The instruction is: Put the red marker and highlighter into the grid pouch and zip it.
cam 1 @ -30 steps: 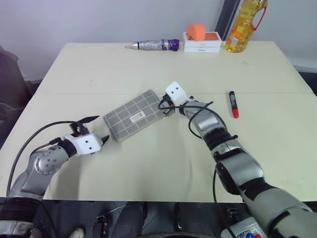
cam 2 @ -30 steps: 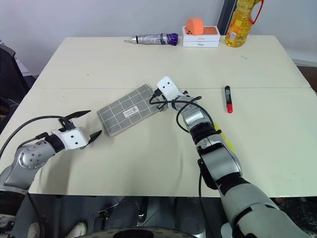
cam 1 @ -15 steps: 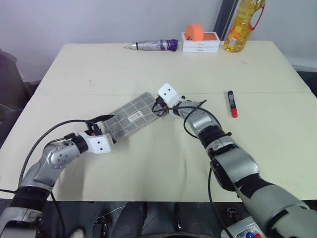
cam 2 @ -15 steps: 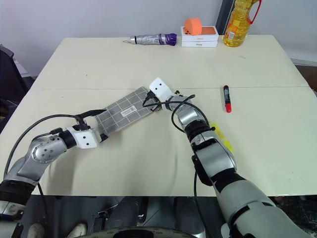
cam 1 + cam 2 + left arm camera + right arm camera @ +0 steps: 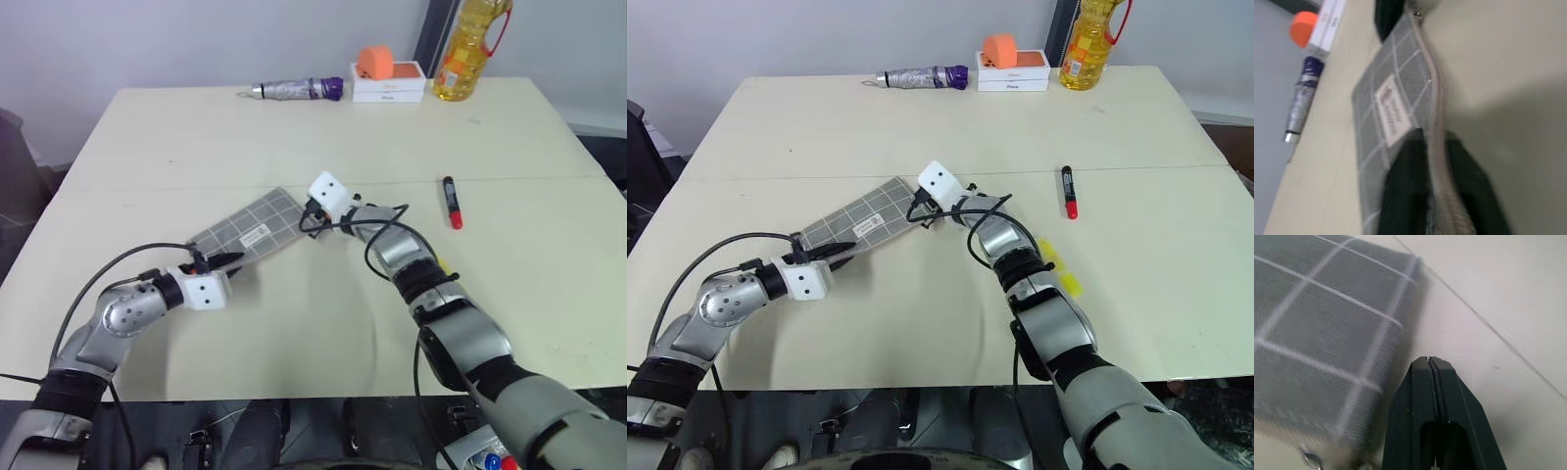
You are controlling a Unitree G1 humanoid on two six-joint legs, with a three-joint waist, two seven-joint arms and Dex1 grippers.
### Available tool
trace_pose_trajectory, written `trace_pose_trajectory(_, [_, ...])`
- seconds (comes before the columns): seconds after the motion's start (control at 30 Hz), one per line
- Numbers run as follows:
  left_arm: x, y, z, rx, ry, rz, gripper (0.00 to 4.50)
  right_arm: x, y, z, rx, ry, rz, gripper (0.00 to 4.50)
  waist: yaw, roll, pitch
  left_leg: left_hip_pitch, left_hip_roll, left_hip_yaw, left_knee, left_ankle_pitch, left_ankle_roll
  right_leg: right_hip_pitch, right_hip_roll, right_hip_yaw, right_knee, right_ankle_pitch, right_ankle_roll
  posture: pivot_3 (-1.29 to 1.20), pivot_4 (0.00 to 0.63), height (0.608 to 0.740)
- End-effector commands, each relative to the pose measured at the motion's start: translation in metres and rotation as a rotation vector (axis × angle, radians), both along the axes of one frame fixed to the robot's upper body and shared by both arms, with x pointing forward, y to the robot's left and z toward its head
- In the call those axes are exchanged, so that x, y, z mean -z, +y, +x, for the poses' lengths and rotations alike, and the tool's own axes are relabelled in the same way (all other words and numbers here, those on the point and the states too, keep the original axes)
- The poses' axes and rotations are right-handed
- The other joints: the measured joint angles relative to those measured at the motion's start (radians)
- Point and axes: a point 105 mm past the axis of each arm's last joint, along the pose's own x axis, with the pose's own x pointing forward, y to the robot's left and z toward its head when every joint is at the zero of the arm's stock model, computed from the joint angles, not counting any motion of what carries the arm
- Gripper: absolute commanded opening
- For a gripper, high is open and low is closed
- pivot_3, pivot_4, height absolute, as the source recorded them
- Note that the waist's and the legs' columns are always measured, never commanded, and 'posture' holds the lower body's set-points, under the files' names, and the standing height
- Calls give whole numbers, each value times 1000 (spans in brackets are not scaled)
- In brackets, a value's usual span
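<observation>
A: Where is the grid pouch (image 5: 247, 228)?

B: Mid-table. The left gripper (image 5: 223, 262) pinches its near corner. It looks soft and floppy, so hold the edge.

A: Which way does it point?

B: Long side slants up to the right gripper (image 5: 1428, 363), clenched on nothing. The red marker (image 5: 451, 203) lies further right.

no lettering can be made out anywhere: the small white label (image 5: 1392, 110) on the grid pouch (image 5: 243, 227) carries dark print too blurred to read, and the faint marks on the white-and-orange box (image 5: 388, 85) may be a word.
</observation>
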Motion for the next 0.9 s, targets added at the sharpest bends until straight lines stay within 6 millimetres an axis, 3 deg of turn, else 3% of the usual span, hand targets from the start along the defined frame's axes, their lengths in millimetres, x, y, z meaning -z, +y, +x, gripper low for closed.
trace_pose_trajectory(0.03, [-23,1,1,-70,-7,-187,49,-51,-23,4,56,-194,68,0,1,0,0,-1,0,0,0,0,0,0,0,0,0,0,0,0,150,740])
trace_pose_trajectory(0.17, [-46,-10,2,-104,18,-395,49,-75,-52,-4,92,-250,132,0,0,0,0,-5,0,0,1,0,0,-4,-1,0,1,0,0,0,150,740])
trace_pose_trajectory(0.23, [-53,-17,1,-111,32,-463,0,-83,-64,-10,105,-238,183,530,0,0,0,-5,0,0,1,0,0,-4,0,0,1,0,0,0,150,740])
trace_pose_trajectory(0.33, [-61,-32,2,-118,56,-566,0,-88,-81,-24,81,-215,188,1815,1,0,0,-5,0,0,2,0,0,-3,0,0,1,0,0,0,150,740])
trace_pose_trajectory(0.37, [-62,-35,1,-120,60,-579,0,-88,-82,-29,65,-211,180,2442,1,0,0,-5,0,0,2,0,0,-3,0,0,1,0,0,0,150,740])
trace_pose_trajectory(0.5, [-64,-44,-1,-119,72,-595,0,-85,-71,-46,-34,-165,175,4481,-5,0,0,-4,1,0,2,0,0,-3,1,0,1,0,0,0,150,740])
trace_pose_trajectory(0.7, [-64,-54,-3,-106,89,-616,0,-79,-55,-54,-77,-116,211,4481,2,0,0,-4,1,0,3,0,0,-2,1,0,1,0,0,0,150,740])
trace_pose_trajectory(0.9, [-64,-59,-8,-89,101,-619,0,-76,-44,-40,-2,-82,291,4481,3,-1,0,-4,1,0,3,0,0,-2,1,0,0,0,0,0,150,740])
